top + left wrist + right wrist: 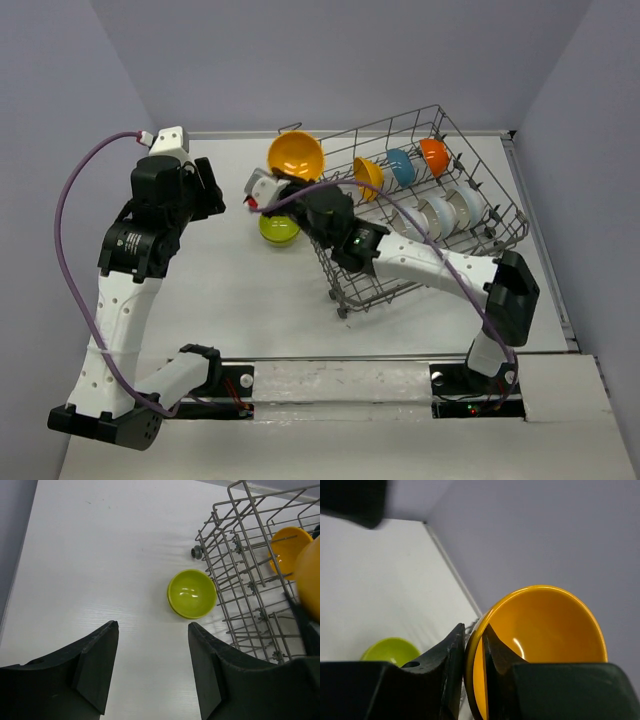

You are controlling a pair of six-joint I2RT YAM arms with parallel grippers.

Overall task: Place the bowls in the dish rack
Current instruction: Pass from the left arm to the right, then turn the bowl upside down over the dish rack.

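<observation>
one orange bowl [296, 155] is being pinched by its rim in the right tool [474, 635], just beyond the far left corner of the dish rack [365, 285]. the left tool [152, 625] is being held spread above the tabletop [230, 290], and a lime bowl [192, 593] is being left on it, beside the rack's left side.

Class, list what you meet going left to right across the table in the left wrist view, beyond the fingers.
Lime green bowl → dish rack → orange bowl standing in the rack.
</observation>
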